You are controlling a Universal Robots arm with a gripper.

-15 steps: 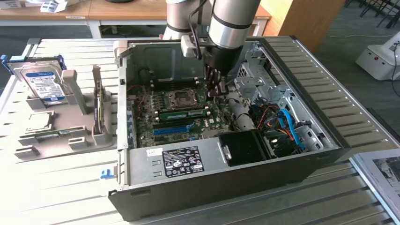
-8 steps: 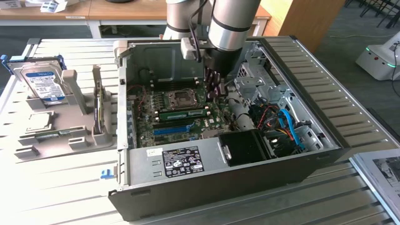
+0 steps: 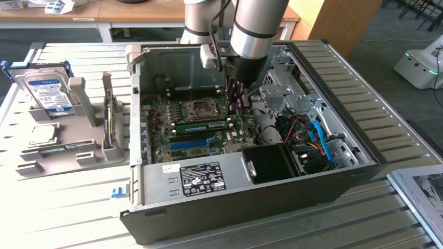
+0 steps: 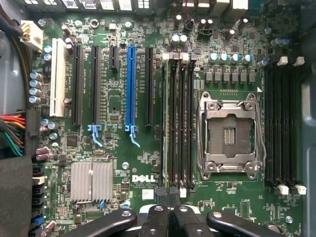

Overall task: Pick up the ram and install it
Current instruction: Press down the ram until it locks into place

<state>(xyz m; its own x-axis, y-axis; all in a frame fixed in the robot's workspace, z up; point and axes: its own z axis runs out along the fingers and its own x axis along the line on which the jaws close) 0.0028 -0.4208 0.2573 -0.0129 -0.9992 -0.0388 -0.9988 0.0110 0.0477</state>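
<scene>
Pincer (image 3: 242, 105) shut, down inside the open case (image 3: 207, 212), right by the seated ram (image 3: 202, 125).

Exterior view: the arm drops in between the case walls, tight room on every side. The ram lies green in its slot between the processor socket (image 3: 201, 109) and the blue slot (image 3: 188, 143). A black label (image 3: 201, 179) carries white print too small to read. The hard drive (image 3: 52, 93) with its blue-white label stands well apart on the worktop (image 3: 69, 212), at the exterior view's left. Wrist view: "DELL" (image 4: 140, 178) reads white on the green board. The pincer (image 4: 168, 197) fingers are pressed together, tips at the end of the ram (image 4: 165, 123), which sits edge-on, with black slots beside it.
</scene>
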